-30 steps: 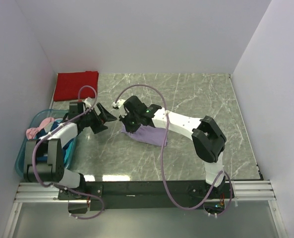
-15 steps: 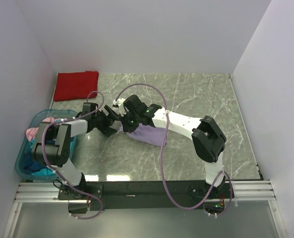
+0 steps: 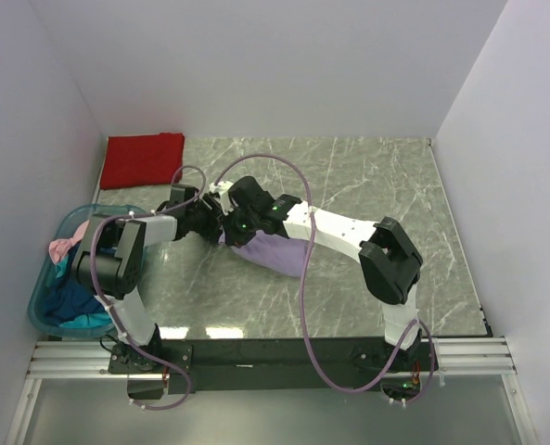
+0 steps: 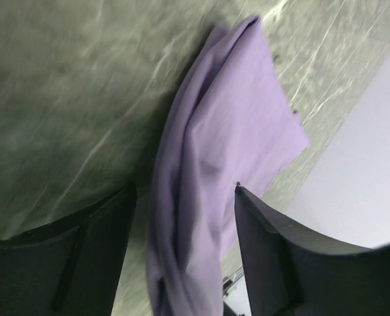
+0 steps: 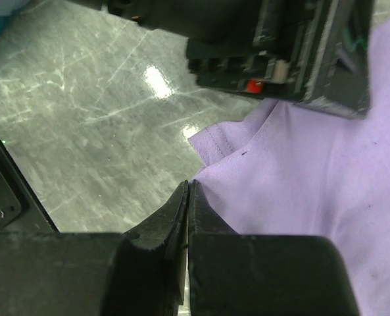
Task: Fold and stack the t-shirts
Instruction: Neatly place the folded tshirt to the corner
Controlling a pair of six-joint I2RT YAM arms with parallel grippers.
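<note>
A light purple t-shirt [image 3: 276,252] lies bunched on the marble table, left of centre. My right gripper [image 3: 230,232] is shut on its near-left edge; in the right wrist view the closed jaws [image 5: 189,184] pinch the cloth's hem [image 5: 300,178]. My left gripper [image 3: 213,222] is open at the shirt's left end; in the left wrist view its fingers [image 4: 183,191] straddle a fold of the purple cloth [image 4: 227,145]. A folded red t-shirt [image 3: 143,159] lies at the back left corner. Pink [image 3: 64,247] and dark blue [image 3: 70,301] shirts sit in the tub.
A translucent teal tub [image 3: 41,311] stands at the left edge beside the left arm's base. White walls close the table on the left, back and right. The two wrists are close together, with purple cables looping above them.
My left gripper has swung right from beside the tub to the purple shirt's left end, and its open fingers now straddle the cloth. The right gripper kept its hold; the shirt shifted slightly left.
</note>
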